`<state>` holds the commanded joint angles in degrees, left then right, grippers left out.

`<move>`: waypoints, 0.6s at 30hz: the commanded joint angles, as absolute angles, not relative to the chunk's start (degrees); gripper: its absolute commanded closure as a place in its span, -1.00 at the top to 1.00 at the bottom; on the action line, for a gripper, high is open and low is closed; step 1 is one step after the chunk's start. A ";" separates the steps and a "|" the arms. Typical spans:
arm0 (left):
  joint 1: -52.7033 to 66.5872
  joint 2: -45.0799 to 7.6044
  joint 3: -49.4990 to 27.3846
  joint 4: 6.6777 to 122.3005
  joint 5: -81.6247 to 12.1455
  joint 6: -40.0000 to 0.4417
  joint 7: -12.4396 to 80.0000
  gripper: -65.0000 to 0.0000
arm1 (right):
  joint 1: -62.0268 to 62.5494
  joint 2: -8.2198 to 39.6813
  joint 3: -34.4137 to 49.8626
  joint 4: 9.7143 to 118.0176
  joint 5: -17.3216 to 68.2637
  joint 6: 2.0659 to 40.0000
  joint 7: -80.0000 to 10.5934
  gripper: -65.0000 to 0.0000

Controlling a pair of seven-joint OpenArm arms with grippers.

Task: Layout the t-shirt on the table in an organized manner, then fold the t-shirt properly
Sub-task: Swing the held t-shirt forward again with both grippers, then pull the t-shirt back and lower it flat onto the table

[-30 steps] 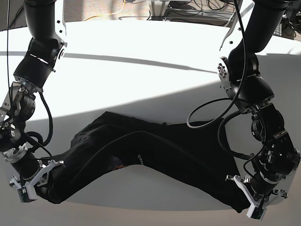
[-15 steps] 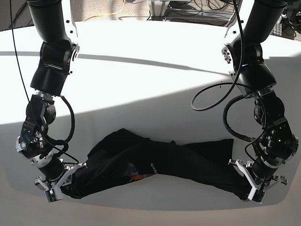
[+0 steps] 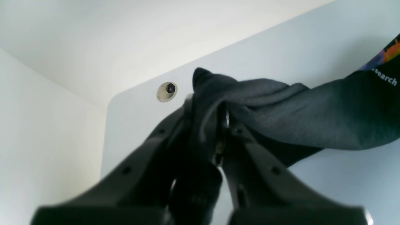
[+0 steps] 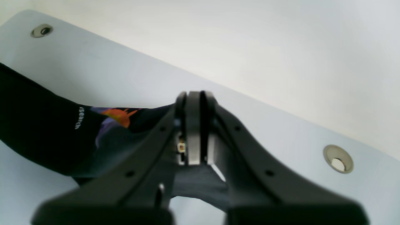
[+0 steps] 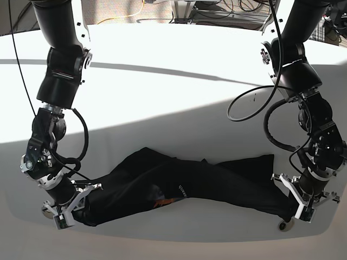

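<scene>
Both grippers were clamped on the t-shirt (image 5: pixel 195 187), which lay as a twisted black band just inside the near edge of the table (image 5: pixel 162 97). The left gripper (image 3: pixel 207 103) pinched a bunched corner at the left end; the right gripper (image 4: pixel 193 125) had its jaws pressed together with cloth caught lower between them at the right end. Laying it out well probably called for drawing the two ends evenly apart and away from the near edge, keeping the pull level so the twist could open. The cloth looked soft and matte, heavily creased, with an orange and purple print (image 5: pixel 162 202) showing. The white tabletop was smooth, with a round metal disc (image 3: pixel 167 92) set in it.
</scene>
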<state>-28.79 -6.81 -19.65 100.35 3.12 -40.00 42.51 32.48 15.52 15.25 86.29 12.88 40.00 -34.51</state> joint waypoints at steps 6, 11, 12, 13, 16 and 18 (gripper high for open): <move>-24.48 -6.55 -18.15 110.99 3.03 -40.00 42.51 -1.00 | 24.22 15.34 15.25 105.01 12.97 40.00 -38.37 -1.00; -24.31 -6.55 -18.15 115.38 3.03 -40.00 42.51 -1.00 | 20.18 13.85 15.60 116.79 12.53 40.00 -40.04 -1.00; -24.75 -6.55 -18.24 115.38 3.03 -40.00 42.51 -1.00 | 20.09 13.67 15.96 117.23 12.88 40.00 -40.04 -1.00; -26.15 -6.64 -18.24 115.47 3.03 -40.00 42.51 -1.00 | 20.26 13.49 16.48 117.23 13.05 40.00 -39.96 -1.00; -28.97 -6.99 -18.59 115.56 3.03 -40.00 42.51 -1.00 | 21.49 14.99 17.45 117.23 12.97 40.00 -39.78 -1.00; -31.08 -8.48 -19.82 115.47 3.21 -40.00 42.51 -1.00 | 22.64 16.13 18.51 117.23 12.97 40.00 -39.78 -1.00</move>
